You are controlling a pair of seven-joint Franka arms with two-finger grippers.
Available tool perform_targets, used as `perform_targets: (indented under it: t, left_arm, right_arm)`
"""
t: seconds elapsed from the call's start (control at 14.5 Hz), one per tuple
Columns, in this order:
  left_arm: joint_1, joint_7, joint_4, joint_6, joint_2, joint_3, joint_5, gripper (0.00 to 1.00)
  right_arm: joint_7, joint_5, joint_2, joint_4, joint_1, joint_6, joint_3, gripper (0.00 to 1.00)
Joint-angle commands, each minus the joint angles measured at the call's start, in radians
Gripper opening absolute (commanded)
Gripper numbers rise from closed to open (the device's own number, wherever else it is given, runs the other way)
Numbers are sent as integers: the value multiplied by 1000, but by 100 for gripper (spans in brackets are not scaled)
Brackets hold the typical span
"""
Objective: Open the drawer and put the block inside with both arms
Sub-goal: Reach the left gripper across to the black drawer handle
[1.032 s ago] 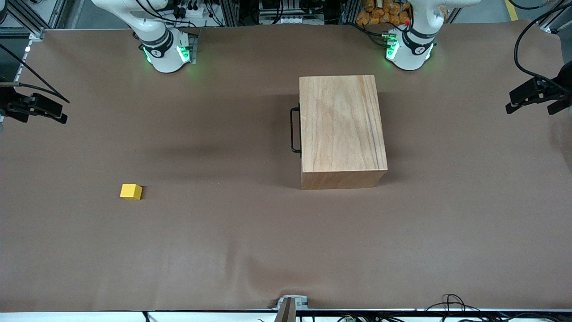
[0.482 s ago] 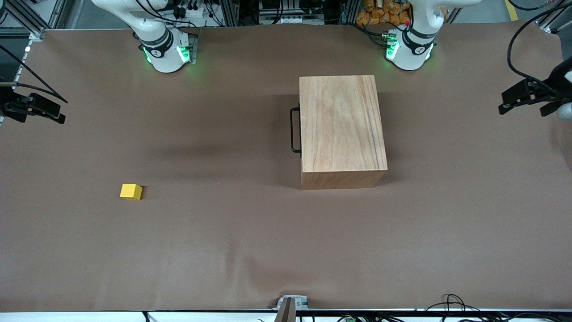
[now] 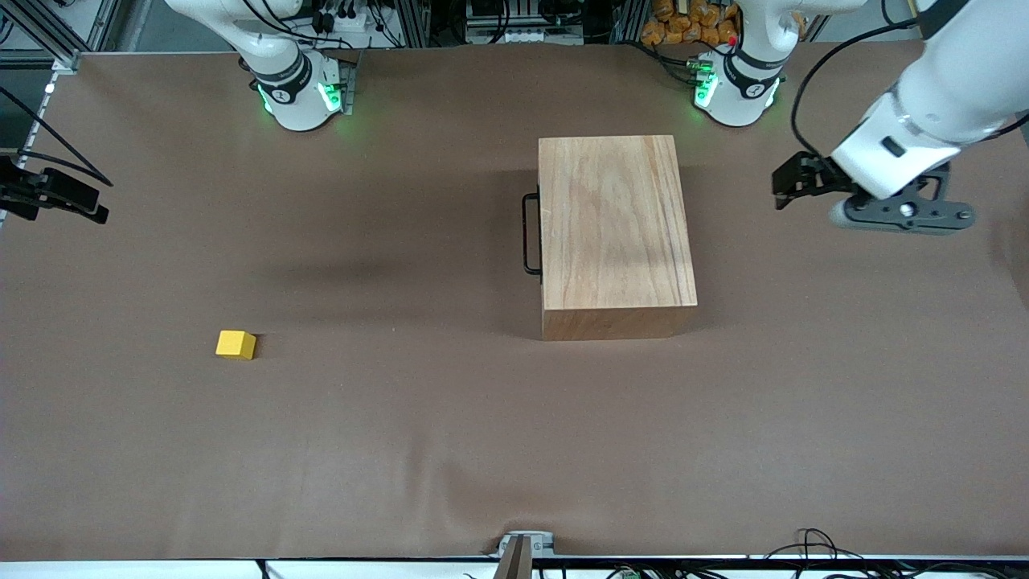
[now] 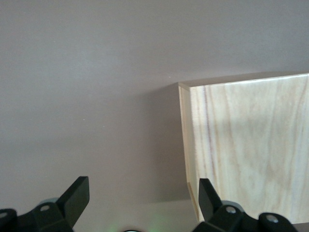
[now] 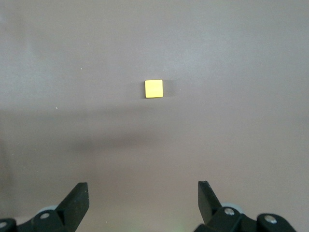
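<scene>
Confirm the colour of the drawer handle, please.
Black: the thin wire handle shows best in the front view.

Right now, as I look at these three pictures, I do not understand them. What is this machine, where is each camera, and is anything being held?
These are two robot arms at a brown table. One picture looks down from a high camera; the others come from cameras on the wrists. The left gripper is open over the table beside the wooden box, whose drawer is shut, its handle facing the right arm's end. The right gripper is open at that end. The yellow block lies on the table. Nothing is held.
</scene>
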Motion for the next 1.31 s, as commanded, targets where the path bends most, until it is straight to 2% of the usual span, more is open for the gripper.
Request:
perform_targets:
  t: [0.0, 0.28, 0.41, 0.69, 0.83, 1.03, 1.24]
  left_arm:
    - [-61, -130, 88, -7, 79, -41, 16, 100]
    - [-211, -339, 155, 1, 171, -46, 13, 100]
    - [-320, -472, 174, 16, 215, -34, 19, 100]
    - [-431, -664, 219, 87, 293, -31, 19, 100]
    - [-483, -767, 222, 164, 347, -31, 21, 100]
    - [-555, -893, 226, 246, 439, -31, 65, 100]
    - [-591, -944, 234, 292, 484, -23, 84, 100]
  right_arm:
    - [-15, -5, 7, 22, -19, -6, 14, 100]
    - [-15, -5, 6, 22, -19, -12, 12, 100]
    - [-12, -5, 6, 22, -19, -8, 12, 100]
    - [-11, -5, 6, 23, -29, -8, 14, 100]
    - [-12, -5, 6, 26, -29, -8, 12, 100]
    - [-14, -5, 4, 34, -38, -14, 12, 100]
    - [-14, -5, 4, 38, -39, -15, 14, 100]
